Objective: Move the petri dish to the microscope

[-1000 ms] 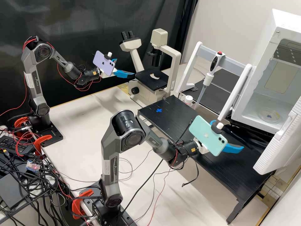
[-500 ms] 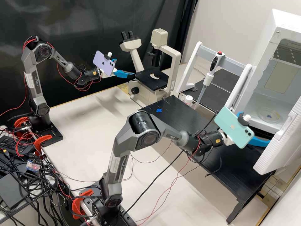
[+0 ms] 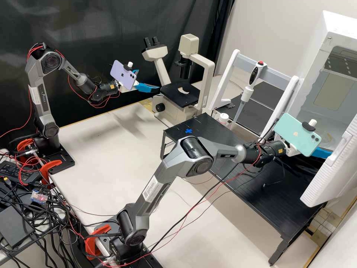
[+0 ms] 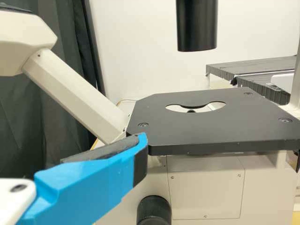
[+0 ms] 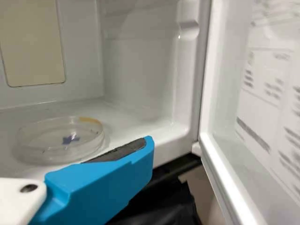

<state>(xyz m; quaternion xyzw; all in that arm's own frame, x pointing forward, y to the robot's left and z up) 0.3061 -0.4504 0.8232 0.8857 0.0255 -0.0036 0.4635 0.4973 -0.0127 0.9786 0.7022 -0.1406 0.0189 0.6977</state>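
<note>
A black curtain (image 3: 111,22) hung behind the pale, flat surface (image 3: 100,134). At the high view's right, the right gripper (image 3: 322,153) stood at the white, box-shaped cabinet (image 3: 336,33), fingers apart. Inside, the clear, round petri dish (image 5: 61,140) with a blue cross mark lay on the floor. Upper centre, the left gripper (image 3: 148,80), also parted, hung near the cream-and-black microscope (image 3: 173,97).

From my remote seat, I see the petri dish (image 5: 35,140) as clear and glossy; the chamber floor (image 5: 136,119) gleams, smooth and white; the microscope stage (image 4: 211,133) looks smooth, matt black; the dark curtain (image 3: 93,37) is folded cloth; the raised shelf (image 3: 223,145) has a ribbed surface.
</note>
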